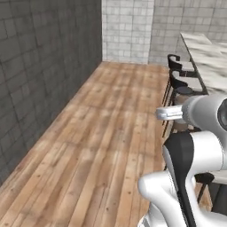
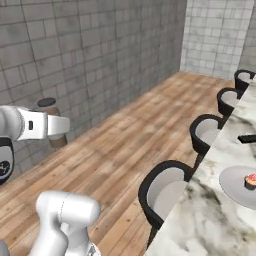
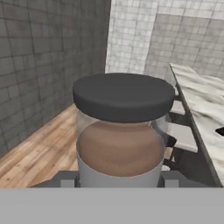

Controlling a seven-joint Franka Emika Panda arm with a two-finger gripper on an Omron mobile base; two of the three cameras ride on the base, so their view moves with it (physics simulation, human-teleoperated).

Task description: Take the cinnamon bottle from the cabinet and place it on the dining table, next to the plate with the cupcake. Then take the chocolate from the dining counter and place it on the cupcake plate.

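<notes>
We hold the bottle (image 3: 121,131) in our tool (image 2: 56,127), upright, its dark cap (image 3: 124,96) on top and the brown powder showing through the clear body. In the hand view the bottle sits close before the camera, with the tool's jaws partly closed against its lower sides. In the right base view the bottle (image 2: 52,122) hangs at the end of our arm, over the wooden floor (image 2: 125,150) and before the grey tiled wall (image 2: 75,60), well apart from the bench.

The bench (image 2: 210,220) runs along the right side of that view, its marble top pale and veined. On it lies the plate (image 2: 235,186), with the cupcake (image 2: 250,181) standing towards its right part. Beyond the plate, near the right edge, lies the chocolate (image 2: 247,138), flat on the marble and apart from the plate. Stools (image 2: 165,192) with dark frames stand in a row along the bench's near side.

In the left base view our arm (image 1: 195,146) fills the lower right, with the bench (image 1: 206,57) and stools (image 1: 177,82) behind it.
</notes>
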